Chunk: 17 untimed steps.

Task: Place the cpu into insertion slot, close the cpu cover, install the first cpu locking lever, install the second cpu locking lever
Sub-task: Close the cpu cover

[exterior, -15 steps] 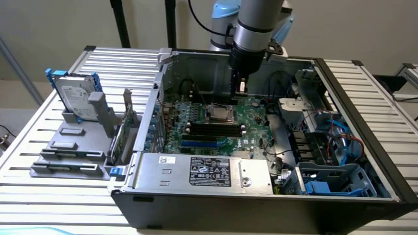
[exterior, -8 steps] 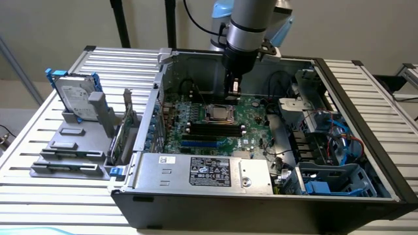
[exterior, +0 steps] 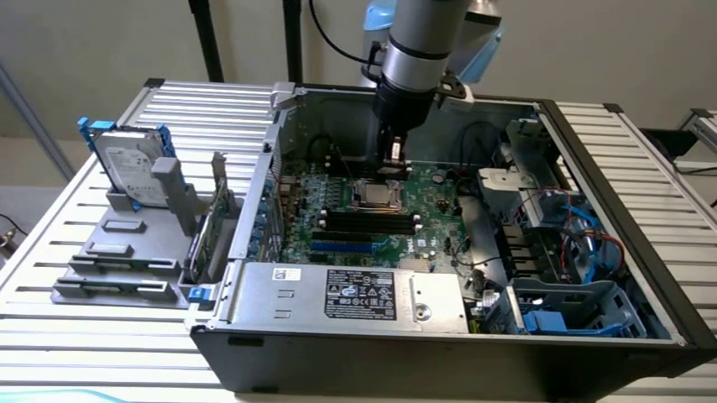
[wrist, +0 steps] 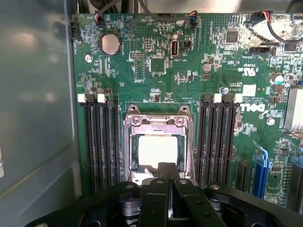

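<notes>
Exterior view: the grey robot arm reaches straight down into an open black computer case lying on a slatted metal worktop, its black tool low over the green circuit board.

Wrist view: the tool, fingers pressed together, hangs over one edge of the square metal-rimmed insertion slot, where the pale silver square cpu sits framed by the thin silver cpu cover.

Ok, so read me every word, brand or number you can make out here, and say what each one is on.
"DELL": white lettering on the green motherboard.
Too small or blurred to read: the black label on the power supply, the print on the hard drive, and the white sticker and fine print on the motherboard.
</notes>
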Motion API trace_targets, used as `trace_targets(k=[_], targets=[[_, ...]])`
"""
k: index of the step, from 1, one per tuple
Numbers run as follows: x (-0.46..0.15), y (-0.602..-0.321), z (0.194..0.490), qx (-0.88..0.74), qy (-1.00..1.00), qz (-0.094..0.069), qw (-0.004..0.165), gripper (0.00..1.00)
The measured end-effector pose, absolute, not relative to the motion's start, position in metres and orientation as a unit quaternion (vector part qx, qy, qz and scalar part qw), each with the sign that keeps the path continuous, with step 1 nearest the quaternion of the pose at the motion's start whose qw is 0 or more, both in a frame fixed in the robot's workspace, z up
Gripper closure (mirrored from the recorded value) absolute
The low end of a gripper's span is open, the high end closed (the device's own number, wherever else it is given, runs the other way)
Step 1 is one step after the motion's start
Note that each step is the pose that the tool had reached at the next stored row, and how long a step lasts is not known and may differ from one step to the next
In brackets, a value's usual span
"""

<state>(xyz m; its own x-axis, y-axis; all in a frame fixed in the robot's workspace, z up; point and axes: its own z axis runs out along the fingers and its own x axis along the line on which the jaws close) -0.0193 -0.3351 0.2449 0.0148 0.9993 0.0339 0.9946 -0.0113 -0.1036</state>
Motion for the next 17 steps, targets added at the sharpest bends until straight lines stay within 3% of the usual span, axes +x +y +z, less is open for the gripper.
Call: trace_targets(k=[17], targets=[[-0.0272,-0.3358,0.2397,-0.688,-0.720,0.055,0.077,0.89]])
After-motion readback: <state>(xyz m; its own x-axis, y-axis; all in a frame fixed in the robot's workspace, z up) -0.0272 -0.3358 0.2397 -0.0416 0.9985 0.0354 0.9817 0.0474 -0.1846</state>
